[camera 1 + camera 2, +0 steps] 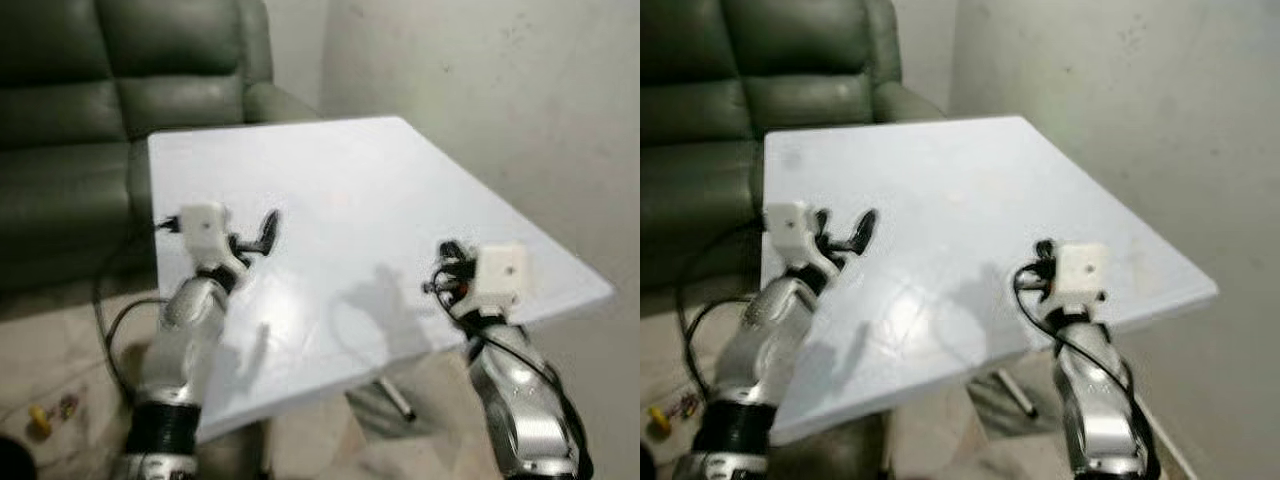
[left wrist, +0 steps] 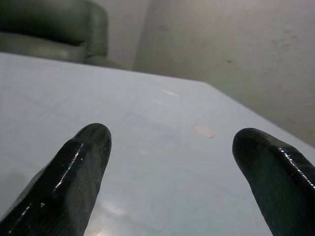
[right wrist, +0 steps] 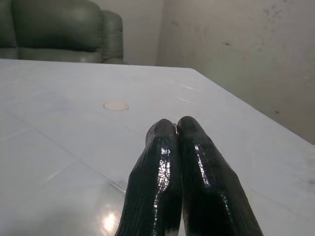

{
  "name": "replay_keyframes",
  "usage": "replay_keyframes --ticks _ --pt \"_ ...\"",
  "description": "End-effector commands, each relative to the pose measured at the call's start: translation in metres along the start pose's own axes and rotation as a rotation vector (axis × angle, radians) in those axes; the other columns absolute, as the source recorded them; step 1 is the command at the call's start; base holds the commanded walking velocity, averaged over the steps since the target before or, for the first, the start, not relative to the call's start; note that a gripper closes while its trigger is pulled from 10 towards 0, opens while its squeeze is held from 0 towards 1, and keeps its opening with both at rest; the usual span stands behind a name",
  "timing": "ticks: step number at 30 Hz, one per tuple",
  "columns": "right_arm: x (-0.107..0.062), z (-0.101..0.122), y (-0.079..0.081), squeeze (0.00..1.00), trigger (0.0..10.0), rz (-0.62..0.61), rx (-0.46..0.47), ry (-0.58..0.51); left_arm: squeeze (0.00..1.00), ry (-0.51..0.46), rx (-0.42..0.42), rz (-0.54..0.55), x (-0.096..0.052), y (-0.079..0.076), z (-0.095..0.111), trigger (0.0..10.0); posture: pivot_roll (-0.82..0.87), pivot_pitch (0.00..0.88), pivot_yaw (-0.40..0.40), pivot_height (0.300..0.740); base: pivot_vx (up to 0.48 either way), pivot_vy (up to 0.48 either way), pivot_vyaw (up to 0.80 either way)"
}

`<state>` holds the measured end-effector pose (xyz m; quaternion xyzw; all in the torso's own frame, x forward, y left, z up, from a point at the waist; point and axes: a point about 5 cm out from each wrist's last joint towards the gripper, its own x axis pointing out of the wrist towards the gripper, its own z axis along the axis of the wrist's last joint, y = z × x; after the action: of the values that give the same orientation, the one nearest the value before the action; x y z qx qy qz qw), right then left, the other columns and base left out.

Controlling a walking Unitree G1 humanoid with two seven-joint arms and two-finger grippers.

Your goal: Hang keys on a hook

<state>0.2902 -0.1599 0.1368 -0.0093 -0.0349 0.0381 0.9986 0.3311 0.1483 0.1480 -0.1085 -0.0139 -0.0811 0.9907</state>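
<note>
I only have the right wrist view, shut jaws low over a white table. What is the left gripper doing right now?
Observer: The left gripper hovers over the white table's near left part, jaws wide open with nothing between them.
Operator: And where does my right gripper sit on the table overall?
Observer: The right gripper is over the near right edge, pointing towards the far side.
Operator: Anything on the floor I should know about?
Observer: A black cable loops in the air from the left arm by the table's left edge, and a small yellow object lies on the floor.
</note>
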Motion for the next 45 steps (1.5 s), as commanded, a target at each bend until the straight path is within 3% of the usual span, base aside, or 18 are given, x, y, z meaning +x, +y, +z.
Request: replay_keyframes --ticks 1,23,45 --pt "-0.001 0.004 -0.008 0.0 10.0 -0.021 -0.013 -0.011 0.0 0.017 0.005 -0.041 0.003 -0.014 -0.003 10.0 0.04 0.0 -0.066 0.74 0.0 0.0 -0.79" --pt "-0.006 -0.001 -0.006 0.0 10.0 -0.03 -0.004 0.002 0.0 0.031 0.05 -0.017 0.003 -0.018 -0.008 10.0 0.03 0.0 -0.056 0.74 0.0 0.0 -0.79" --pt "-0.009 -0.005 -0.007 0.0 10.0 -0.065 0.017 0.026 0.0 0.083 0.002 -0.055 -0.004 -0.034 -0.022 10.0 0.02 0.0 -0.053 0.74 0.0 0.0 -0.68"
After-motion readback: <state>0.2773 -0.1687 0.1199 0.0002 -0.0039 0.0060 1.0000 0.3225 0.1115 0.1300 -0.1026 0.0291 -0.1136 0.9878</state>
